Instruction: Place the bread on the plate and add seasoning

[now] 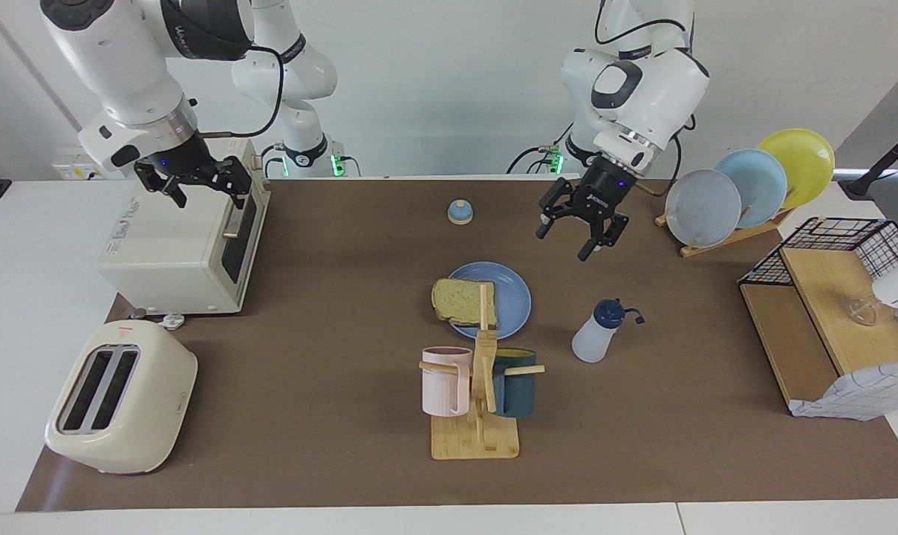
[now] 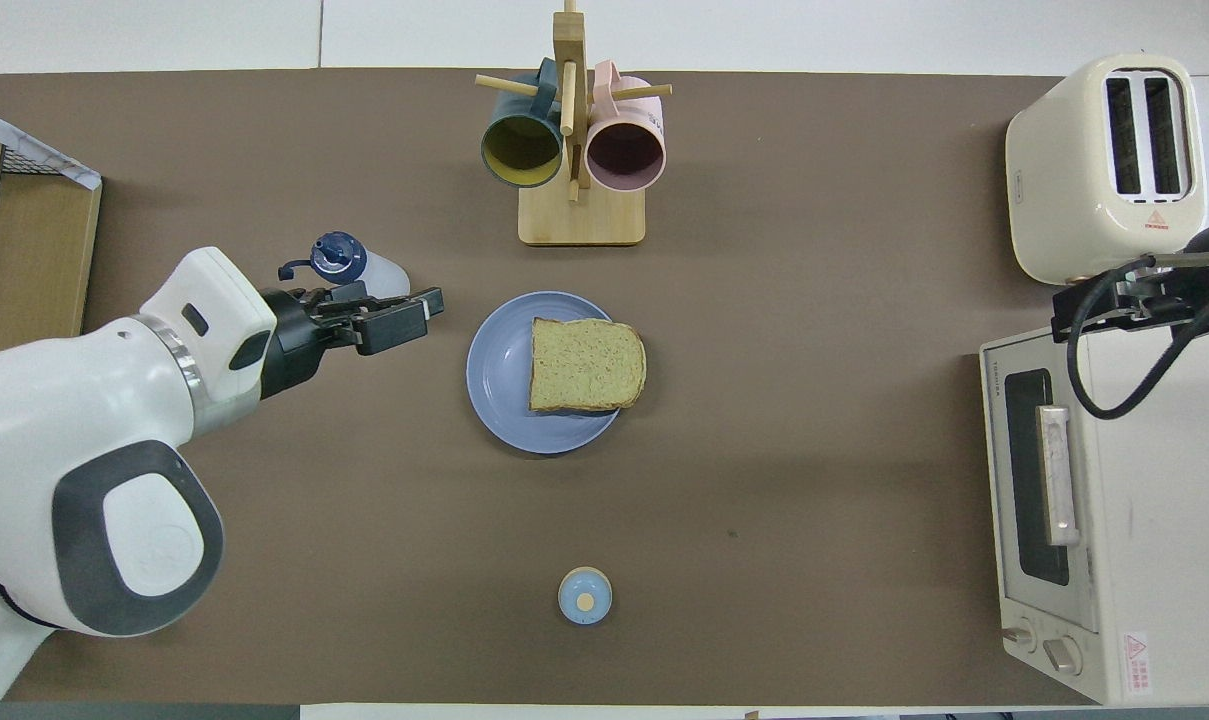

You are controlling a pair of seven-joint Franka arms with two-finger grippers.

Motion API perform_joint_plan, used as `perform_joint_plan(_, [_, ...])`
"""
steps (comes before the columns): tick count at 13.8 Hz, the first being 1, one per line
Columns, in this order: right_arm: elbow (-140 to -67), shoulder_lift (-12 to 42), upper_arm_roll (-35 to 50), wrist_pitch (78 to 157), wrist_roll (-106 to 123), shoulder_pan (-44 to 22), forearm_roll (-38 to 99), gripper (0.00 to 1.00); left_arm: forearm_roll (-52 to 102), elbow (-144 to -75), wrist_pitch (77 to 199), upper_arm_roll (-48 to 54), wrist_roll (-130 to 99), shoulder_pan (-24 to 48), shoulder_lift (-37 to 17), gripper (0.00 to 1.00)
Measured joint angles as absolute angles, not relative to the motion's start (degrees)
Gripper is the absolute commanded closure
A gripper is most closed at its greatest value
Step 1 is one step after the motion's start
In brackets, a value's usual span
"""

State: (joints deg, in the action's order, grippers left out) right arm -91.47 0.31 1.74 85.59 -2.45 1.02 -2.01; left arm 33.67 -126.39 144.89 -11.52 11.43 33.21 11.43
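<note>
The bread (image 1: 460, 299) (image 2: 586, 365) lies flat on the blue plate (image 1: 512, 291) (image 2: 499, 375) in the middle of the table, overhanging the rim toward the right arm's end. The seasoning bottle (image 1: 593, 338) (image 2: 339, 258) stands beside the plate toward the left arm's end, dark cap on. My left gripper (image 1: 571, 238) (image 2: 416, 312) hangs open and empty in the air. From overhead it covers part of the bottle's body, while the facing view shows it well above and apart from the bottle. My right gripper (image 1: 207, 195) waits open above the toaster oven.
A white toaster oven (image 1: 174, 253) and a cream toaster (image 1: 118, 397) sit at the right arm's end. A wooden mug stand (image 1: 478, 416) stands farther out than the plate, a small bell (image 1: 460, 213) nearer. A plate rack (image 1: 746, 186) and a wire-and-wood shelf (image 1: 835, 312) fill the left arm's end.
</note>
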Motion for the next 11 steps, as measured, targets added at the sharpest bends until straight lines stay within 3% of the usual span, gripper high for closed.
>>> perform_joint_plan(11, [-91.5,0.3,1.7,85.6,-2.4,1.0,-2.0,0.00,5.0,-103.8,96.5,-12.1,9.6,19.4,11.5,0.00])
